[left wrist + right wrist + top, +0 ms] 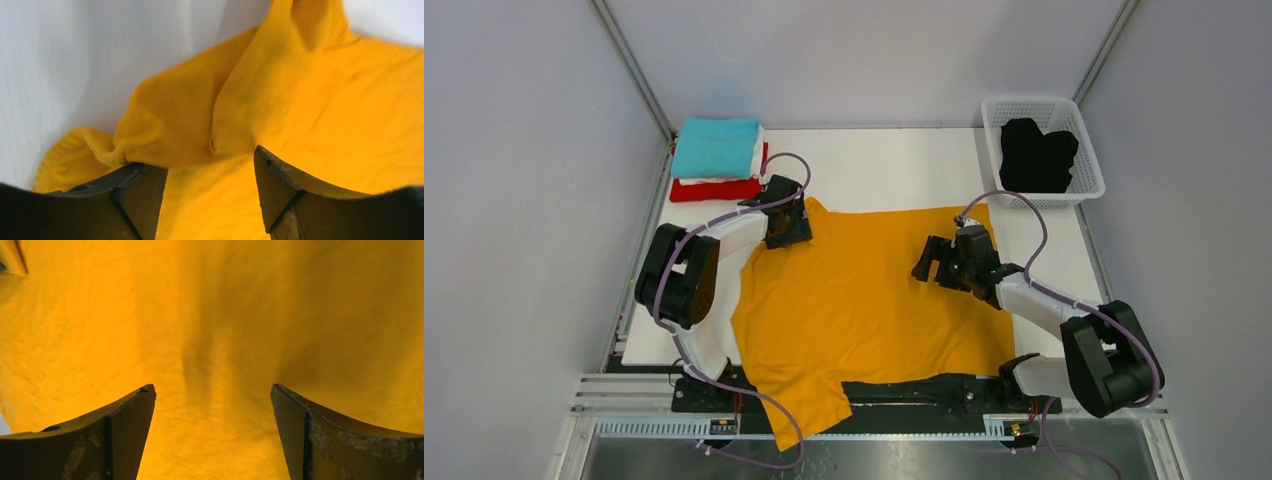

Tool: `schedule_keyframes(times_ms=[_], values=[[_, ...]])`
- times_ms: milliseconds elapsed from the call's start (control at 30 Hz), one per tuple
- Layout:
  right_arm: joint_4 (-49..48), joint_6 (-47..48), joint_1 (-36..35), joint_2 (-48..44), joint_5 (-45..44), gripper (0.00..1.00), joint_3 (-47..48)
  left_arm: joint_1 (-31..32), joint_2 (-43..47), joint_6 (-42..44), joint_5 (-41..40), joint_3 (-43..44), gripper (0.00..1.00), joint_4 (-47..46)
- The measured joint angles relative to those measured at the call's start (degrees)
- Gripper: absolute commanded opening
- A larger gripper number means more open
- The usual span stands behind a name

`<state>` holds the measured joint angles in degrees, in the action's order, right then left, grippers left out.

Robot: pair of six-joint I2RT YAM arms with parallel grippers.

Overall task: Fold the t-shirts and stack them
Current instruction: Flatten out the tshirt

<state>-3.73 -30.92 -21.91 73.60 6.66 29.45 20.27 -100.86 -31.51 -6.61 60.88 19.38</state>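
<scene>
The orange-yellow t-shirt (864, 295) lies spread flat over the middle of the white table, one sleeve hanging over the near edge. My left gripper (789, 228) is open at the shirt's far-left corner; in the left wrist view its jaws (210, 165) straddle a bunched fold of yellow cloth (200, 120). My right gripper (929, 262) is open just above the right part of the shirt; the right wrist view (212, 390) shows flat yellow cloth between the jaws. A folded stack of teal (716, 146), white and red (714, 189) shirts sits at the far left. A black shirt (1036, 153) lies in the basket.
A white plastic mesh basket (1087, 150) stands at the far right corner. Grey walls and metal frame posts enclose the table on three sides. The arm bases and a black rail run along the near edge (924, 390).
</scene>
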Motion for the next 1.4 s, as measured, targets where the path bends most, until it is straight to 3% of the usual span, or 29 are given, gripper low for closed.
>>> schedule_keyframes(times_ms=[233,333,567,867,1033,1167,1267,1300,1333,1400], values=[[0.31,0.02,0.0,3.43,-0.98,0.93,1.44,-3.39,-3.85,-2.12,0.24,6.67,0.56,-0.92],[0.59,0.22,0.0,4.92,-1.36,0.92,2.8,-4.26,-5.14,-2.64,-0.09,8.41,0.5,-0.72],[1.57,0.61,0.0,6.23,-1.73,0.91,4.24,-5.11,-9.68,-3.32,-0.37,14.27,0.15,0.98],[5.27,1.07,-0.07,6.34,-5.29,0.92,5.53,-6.73,-15.45,-6.1,-3.26,24.83,0.15,5.29],[7.43,1.09,-0.07,7.56,-6.23,0.91,7.17,-10.8,-16.0,-12.74,-4.09,26.82,0.32,7.08],[8.59,1.09,-0.07,8.46,-6.58,0.91,8.31,-14.82,-20.52,-15.19,-3.45,35.41,0.5,8.92],[8.79,1.09,-0.07,8.52,-6.62,0.92,8.41,-15.28,-22.25,-15.06,-3.08,39.93,0.73,9.49],[8.81,1.11,-0.07,8.52,-6.67,0.92,8.44,-15.02,-21.77,-14.64,-2.84,39.93,0.91,9.38],[8.83,1.11,-0.07,8.52,-6.69,0.92,8.44,-14.6,-21.05,-14.12,-2.47,39.36,0.98,9.09],[8.87,1.11,-0.07,8.52,-6.69,0.92,8.46,-13.46,-18.27,-12.55,-0.92,35.58,0.99,6.99]])
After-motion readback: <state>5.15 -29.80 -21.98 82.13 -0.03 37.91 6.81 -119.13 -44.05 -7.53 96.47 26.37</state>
